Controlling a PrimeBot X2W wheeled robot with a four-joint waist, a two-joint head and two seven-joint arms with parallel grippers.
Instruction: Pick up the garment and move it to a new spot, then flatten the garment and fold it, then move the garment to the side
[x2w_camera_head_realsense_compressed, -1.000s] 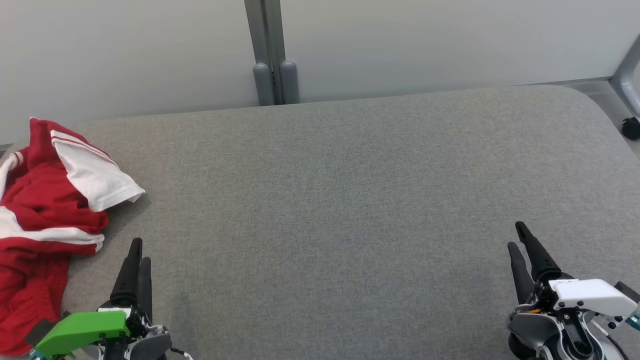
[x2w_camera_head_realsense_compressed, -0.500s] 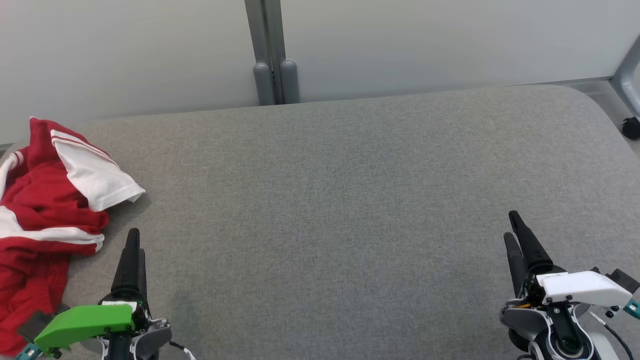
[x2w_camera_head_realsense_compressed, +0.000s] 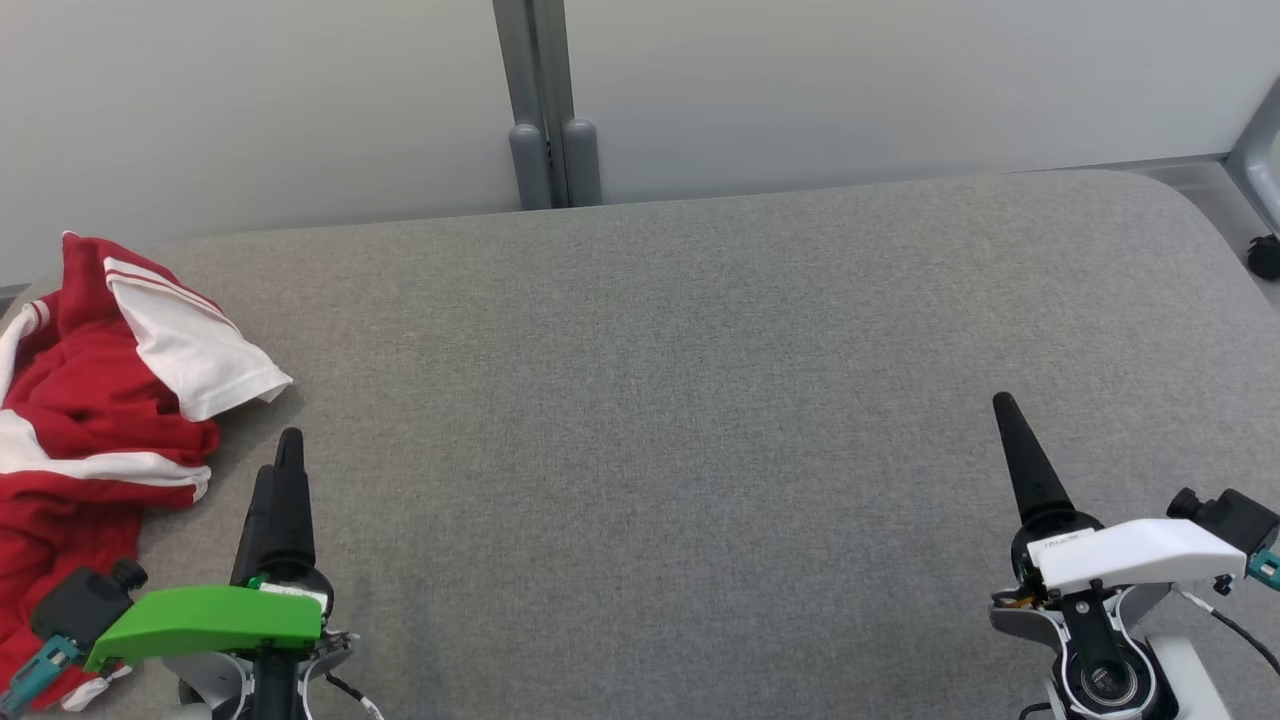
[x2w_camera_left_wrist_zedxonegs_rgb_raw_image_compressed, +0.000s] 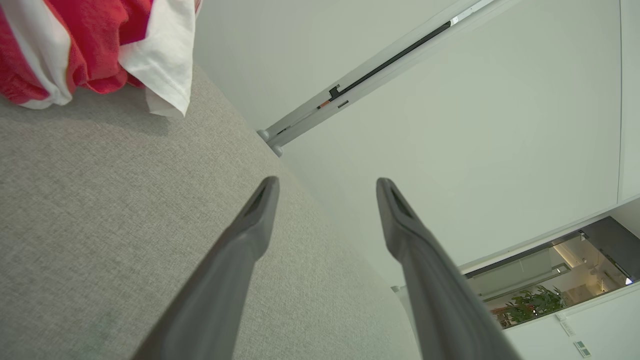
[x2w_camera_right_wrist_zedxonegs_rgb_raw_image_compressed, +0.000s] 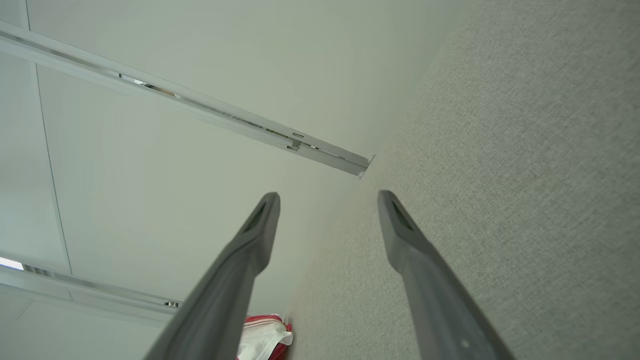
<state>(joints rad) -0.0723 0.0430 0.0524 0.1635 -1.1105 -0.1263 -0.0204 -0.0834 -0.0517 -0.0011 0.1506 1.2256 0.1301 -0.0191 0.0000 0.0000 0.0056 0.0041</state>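
Standing wide and empty, left hand (x2w_camera_left_wrist_zedxonegs_rgb_raw_image_compressed: 327, 180) and right hand (x2w_camera_right_wrist_zedxonegs_rgb_raw_image_compressed: 327, 194) leave the edge-cropped garment (x2w_camera_head_realsense_compressed: 90, 400) untouched.

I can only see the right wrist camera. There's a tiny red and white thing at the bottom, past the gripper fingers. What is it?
Observer: That's the garment, red with white stripes. It lies crumpled at the left end of the grey padded table.
Operator: Is the other gripper holding it?
Observer: No. The left gripper is open, with nothing between its fingers.
Operator: Is it close to the garment?
Observer: Yes. In the head view its fingers sit just beside the garment's right edge, apart from the cloth.
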